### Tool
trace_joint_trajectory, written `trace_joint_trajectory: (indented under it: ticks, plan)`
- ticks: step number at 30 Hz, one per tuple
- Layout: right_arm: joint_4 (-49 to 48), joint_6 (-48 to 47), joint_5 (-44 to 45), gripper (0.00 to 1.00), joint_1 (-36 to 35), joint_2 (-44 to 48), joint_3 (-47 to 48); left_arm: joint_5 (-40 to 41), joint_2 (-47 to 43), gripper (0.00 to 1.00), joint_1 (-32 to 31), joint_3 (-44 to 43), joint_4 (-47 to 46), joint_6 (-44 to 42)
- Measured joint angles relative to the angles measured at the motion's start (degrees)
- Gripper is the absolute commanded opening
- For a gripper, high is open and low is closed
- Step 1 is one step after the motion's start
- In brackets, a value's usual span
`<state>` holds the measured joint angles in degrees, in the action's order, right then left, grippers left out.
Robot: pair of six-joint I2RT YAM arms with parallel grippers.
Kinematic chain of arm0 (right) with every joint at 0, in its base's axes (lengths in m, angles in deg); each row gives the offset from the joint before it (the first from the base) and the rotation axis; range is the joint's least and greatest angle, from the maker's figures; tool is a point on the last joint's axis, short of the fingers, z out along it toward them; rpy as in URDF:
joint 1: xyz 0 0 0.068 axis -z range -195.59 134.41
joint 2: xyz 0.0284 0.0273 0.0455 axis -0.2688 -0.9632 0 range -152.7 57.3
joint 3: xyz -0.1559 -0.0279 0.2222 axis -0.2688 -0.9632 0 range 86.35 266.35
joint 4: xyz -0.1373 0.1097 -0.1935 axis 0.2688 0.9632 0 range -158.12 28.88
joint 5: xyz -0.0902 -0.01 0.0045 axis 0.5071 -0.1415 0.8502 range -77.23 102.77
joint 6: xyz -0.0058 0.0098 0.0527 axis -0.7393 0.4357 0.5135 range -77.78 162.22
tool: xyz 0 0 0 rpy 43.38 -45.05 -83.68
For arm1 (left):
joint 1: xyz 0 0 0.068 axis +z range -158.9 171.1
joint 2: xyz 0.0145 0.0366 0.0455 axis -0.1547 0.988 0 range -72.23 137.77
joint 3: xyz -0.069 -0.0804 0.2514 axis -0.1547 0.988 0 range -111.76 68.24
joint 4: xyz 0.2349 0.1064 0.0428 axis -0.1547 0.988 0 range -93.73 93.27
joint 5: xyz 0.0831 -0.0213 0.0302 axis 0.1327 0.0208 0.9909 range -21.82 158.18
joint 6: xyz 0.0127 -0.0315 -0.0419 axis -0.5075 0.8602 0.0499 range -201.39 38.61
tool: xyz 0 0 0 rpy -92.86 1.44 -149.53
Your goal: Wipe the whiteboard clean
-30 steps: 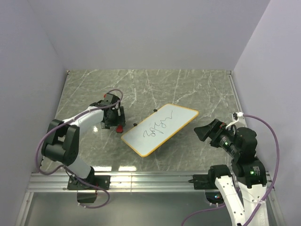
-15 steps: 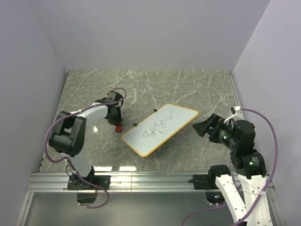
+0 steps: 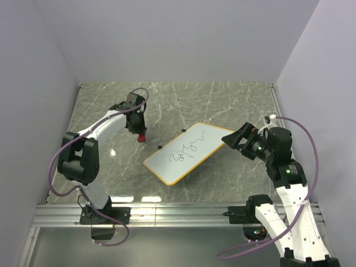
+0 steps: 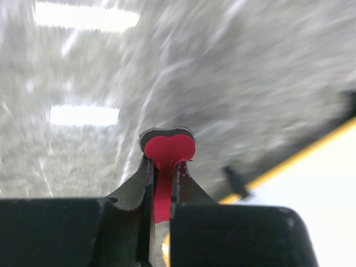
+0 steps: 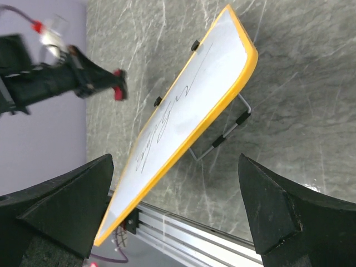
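The whiteboard (image 3: 189,151) is white with an orange rim and dark scribbles. It lies slanted at mid-table, propped on a small wire stand. My left gripper (image 3: 139,131) hangs to the left of the board, shut on a small red eraser (image 3: 142,137). In the left wrist view the eraser (image 4: 167,149) sticks out past the fingers (image 4: 135,186), and the board's rim shows at lower right. My right gripper (image 3: 232,139) is open just off the board's right corner. In the right wrist view the whiteboard (image 5: 189,94) runs diagonally ahead of the wide-open right gripper (image 5: 176,158).
An aluminium rail (image 3: 178,211) runs along the table's near edge. Purple walls close in on the left, back and right. The board's wire stand (image 5: 222,133) pokes out under its right side. The left arm (image 5: 55,83) shows beyond the board.
My left gripper has shut on the red eraser and carried it a little toward the back. The right gripper has swung back and slightly left, closer to the board's right corner.
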<state>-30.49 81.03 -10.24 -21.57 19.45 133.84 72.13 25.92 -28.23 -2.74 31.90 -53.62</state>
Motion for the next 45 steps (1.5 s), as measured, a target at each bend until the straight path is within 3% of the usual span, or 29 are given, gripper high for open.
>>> trace_joint_trajectory:
  ticks: [8,13,20,25,28,31,34,35,45]
  plan:
    - [-4.8,3.7,1.6,1.0,-2.7,-7.0,-2.2,-6.1,-6.0,0.0,-1.8,-10.8,2.3,-3.7]
    - [-8.9,5.0,5.0,0.9,-7.5,-12.8,-2.8,-11.9,-8.0,0.0,-5.2,-14.6,3.9,-7.3]
    - [-13.2,6.6,8.7,0.58,-11.4,-20.5,-2.8,-21.3,-7.3,0.0,-10.9,-16.2,5.9,-10.1]
    - [-14.1,7.4,11.1,0.47,-12.5,-23.1,-2.3,-25.8,-2.8,0.0,-14.5,-19.6,5.7,-10.7]
    - [-14.7,8.5,11.6,0.35,-13.0,-23.5,-1.0,-27.5,1.1,0.0,-16.7,-22.7,5.4,-11.1]
    - [-16.0,9.3,12.0,0.15,-13.5,-23.6,0.1,-29.4,4.1,0.0,-18.4,-25.2,5.4,-11.1]
    - [-17.6,10.7,11.4,0.08,-13.8,-23.8,1.0,-30.9,5.8,0.0,-19.5,-27.3,5.0,-11.2]
    - [-17.8,10.9,11.4,0.01,-14.1,-23.8,1.2,-31.4,6.1,0.0,-19.9,-27.9,4.8,-11.2]
    - [-16.7,11.8,12.5,0.0,-15.8,-26.4,3.3,-35.1,9.9,0.0,-23.7,-31.4,2.7,-10.0]
